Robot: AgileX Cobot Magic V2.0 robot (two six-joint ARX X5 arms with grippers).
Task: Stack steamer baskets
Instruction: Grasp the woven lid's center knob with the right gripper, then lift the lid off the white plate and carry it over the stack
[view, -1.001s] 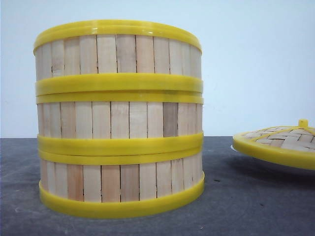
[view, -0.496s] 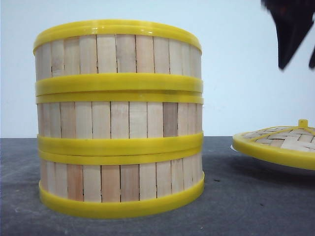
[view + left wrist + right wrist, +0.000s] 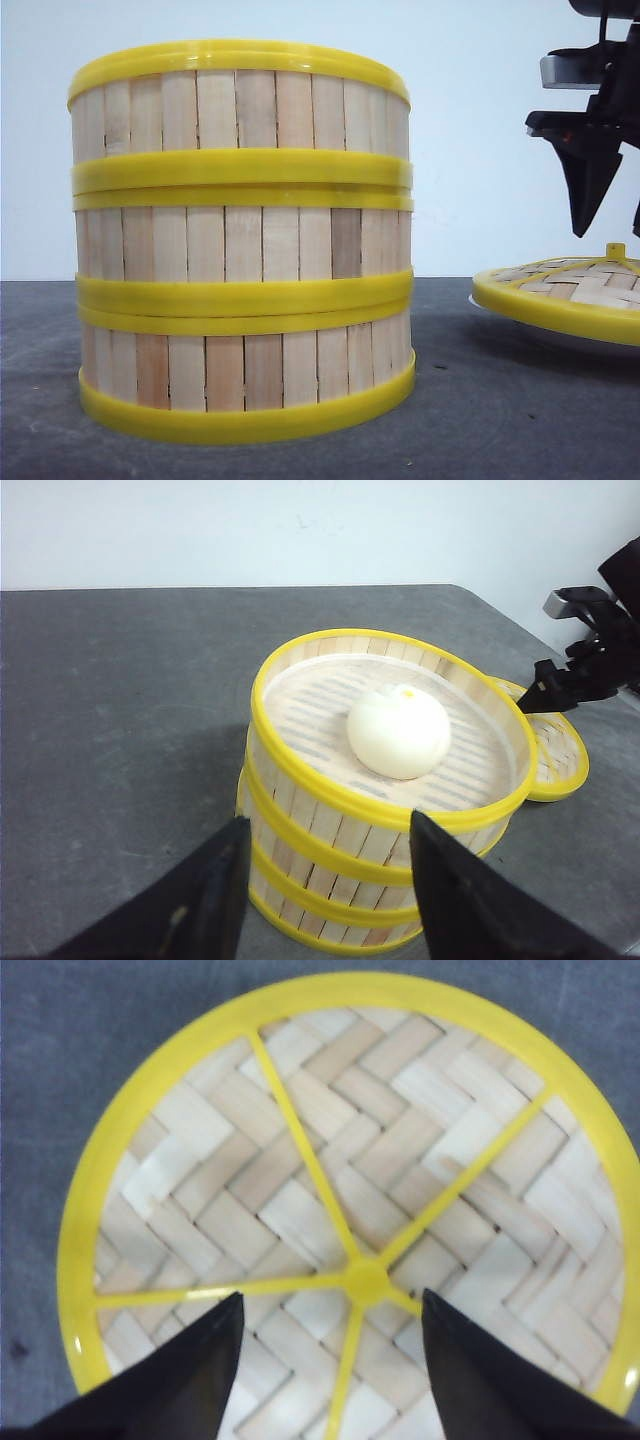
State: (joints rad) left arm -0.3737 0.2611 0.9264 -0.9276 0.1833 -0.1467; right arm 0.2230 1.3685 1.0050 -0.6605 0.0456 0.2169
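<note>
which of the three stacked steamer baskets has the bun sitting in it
The top basket of the stack: it is open, and the white bun rests on its slatted floor. The two baskets beneath it are covered, so their contents cannot be seen.

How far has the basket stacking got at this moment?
Stacking looks done: three steamer baskets stand in one column, a bun in the top one. In hand: the open right claw hangs over the lid and its knob. Left: probably lidding the stack. The left claw is open, empty.
</note>
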